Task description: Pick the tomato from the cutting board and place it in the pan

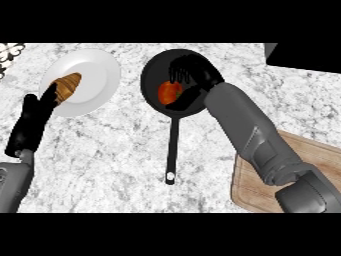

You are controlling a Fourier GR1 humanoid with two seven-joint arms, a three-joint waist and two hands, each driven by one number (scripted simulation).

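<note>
Marble counter (129,145) is filling my view. I'm seeing the tomato (169,92) sitting inside the pan (152,70), w/ right hand (195,80) curling round its right side, fingers over it. Contact w/ pan floor is hidden. Left hand (33,122) is at the croissant on the plate (99,70).

Light falls evenly and fairly brightly over the pale speckled tabletop (129,145), with no strong direction and no cast shadows that stand out. The white plate (99,75) is bright, its rim easy to trace. The black pan (152,75) swallows the dark fingers (184,67) of the right hand (195,80), so their outlines merge.
</note>
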